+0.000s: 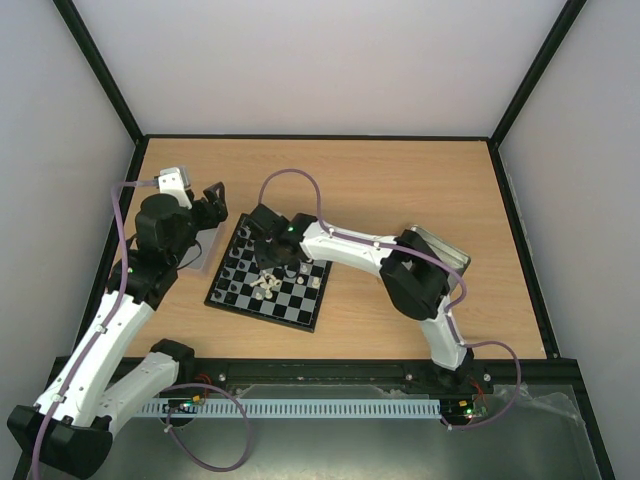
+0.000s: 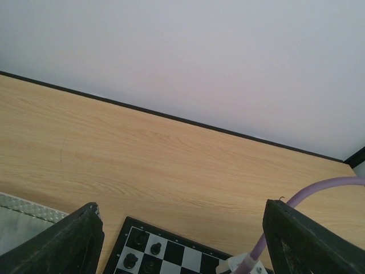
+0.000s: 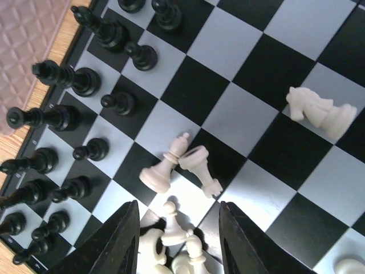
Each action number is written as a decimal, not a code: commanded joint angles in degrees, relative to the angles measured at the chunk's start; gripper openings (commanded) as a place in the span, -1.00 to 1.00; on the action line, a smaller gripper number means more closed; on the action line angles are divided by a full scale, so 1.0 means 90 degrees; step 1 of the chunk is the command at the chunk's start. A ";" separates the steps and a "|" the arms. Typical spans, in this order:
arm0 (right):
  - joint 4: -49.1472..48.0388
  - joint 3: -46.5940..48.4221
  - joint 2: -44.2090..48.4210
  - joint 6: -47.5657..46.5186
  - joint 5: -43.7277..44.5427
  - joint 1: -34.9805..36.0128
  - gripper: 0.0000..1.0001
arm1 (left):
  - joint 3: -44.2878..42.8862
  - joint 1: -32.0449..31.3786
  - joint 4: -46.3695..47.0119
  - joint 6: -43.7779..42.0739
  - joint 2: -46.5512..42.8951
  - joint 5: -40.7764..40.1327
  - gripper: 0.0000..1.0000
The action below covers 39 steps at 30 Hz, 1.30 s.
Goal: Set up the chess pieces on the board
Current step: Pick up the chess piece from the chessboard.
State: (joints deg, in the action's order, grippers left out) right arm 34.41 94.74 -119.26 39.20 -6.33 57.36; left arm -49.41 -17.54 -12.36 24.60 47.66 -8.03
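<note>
1. Pale wood-grain tabletop (image 1: pixel 400 190), smooth and matte, is boxed in by plain white walls (image 1: pixel 320 60) and a thin black frame (image 1: pixel 100 75).
2. Your board (image 3: pixel 274 74) lies left of centre on that table, turned at an angle. It has glossy black and light-grey squares inside a black rim.
3. The black pieces (image 3: pixel 85 80) are shiny, turned figures. They stand upright in two rows along the board edge beside a pinkish (image 2: pixel 23 220), see-through plastic tray with a diamond-embossed floor.
4. The cream-white pieces (image 3: pixel 197 168) are matte and lie toppled mid-board. Two touch head to head, and what looks like a knight (image 3: pixel 319 111) lies on its side well apart from them.
5. Your right pincer (image 3: pixel 178 228) hangs low over the board with its flat black fingers parted. They straddle a heap (image 3: pixel 171 245) of cream figures, and you cannot tell whether either finger touches one. It grasps nothing.
6. Your left pincer (image 2: pixel 181 228) is spread wide and released. It hovers above the board's far corner, beside the tray.
</note>
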 commanded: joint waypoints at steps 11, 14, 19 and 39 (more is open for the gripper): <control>0.0120 0.0456 -0.0394 -0.0059 0.0435 0.0035 -0.55 | 0.0070 0.0049 0.0034 -0.0028 -0.0085 -0.0150 0.56; 0.0162 0.0478 -0.0373 -0.0057 0.0518 0.0034 -0.55 | 0.0065 0.0047 0.0035 -0.0028 -0.0081 -0.0152 0.56; 0.0317 0.0183 0.0121 0.0070 0.0900 0.0031 -0.48 | 0.0069 0.0045 0.0037 -0.0028 -0.0091 -0.0143 0.56; 0.0454 -0.2810 0.2301 0.0771 0.0733 -0.0034 -0.08 | 0.0089 0.0050 0.0065 -0.0018 -0.0181 -0.0113 0.56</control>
State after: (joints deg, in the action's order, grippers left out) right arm 38.17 71.09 -99.33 45.52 2.70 57.28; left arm -49.41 -17.32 -12.36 24.62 46.85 -8.60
